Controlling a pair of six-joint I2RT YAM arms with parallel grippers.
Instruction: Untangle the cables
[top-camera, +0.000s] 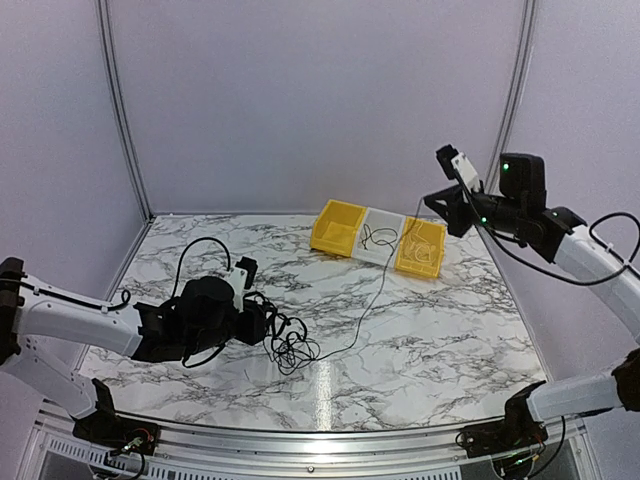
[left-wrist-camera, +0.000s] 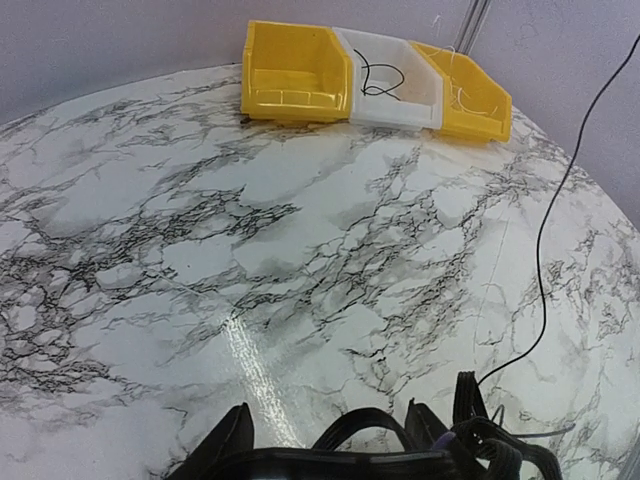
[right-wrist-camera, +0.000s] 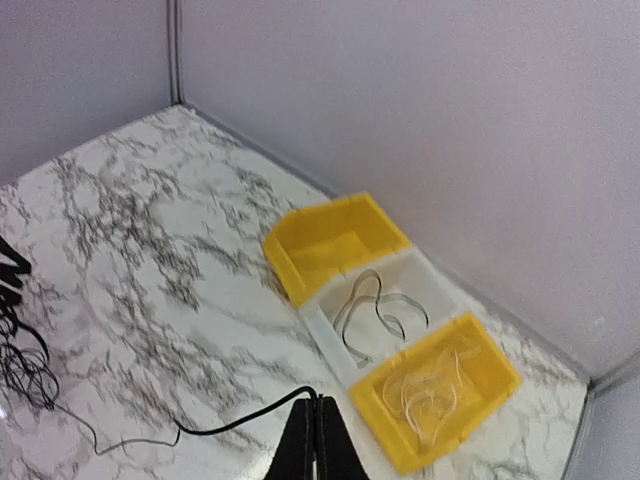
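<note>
The tangle of thin black cables (top-camera: 290, 345) hangs from my left gripper above the marble table at front left. My left gripper (top-camera: 267, 323) is at its left edge. In the left wrist view the left gripper (left-wrist-camera: 330, 442) has its fingers (left-wrist-camera: 230, 445) wide apart, with a black loop arching between them and cable bunched beside the right finger. My right gripper (top-camera: 432, 203) is raised near the bins. It is shut on one black strand (right-wrist-camera: 230, 422) at its fingertips (right-wrist-camera: 318, 405). That strand (top-camera: 378, 290) runs down to the tangle (right-wrist-camera: 25, 370) and shows in the left wrist view (left-wrist-camera: 545, 250).
Three bins stand in a row at the back: a yellow bin (top-camera: 337, 227), a white bin (top-camera: 380, 240) with a black cable (left-wrist-camera: 378, 82) in it, and a yellow bin (top-camera: 421, 247) with whitish cable (right-wrist-camera: 430, 385). Enclosure walls surround the table.
</note>
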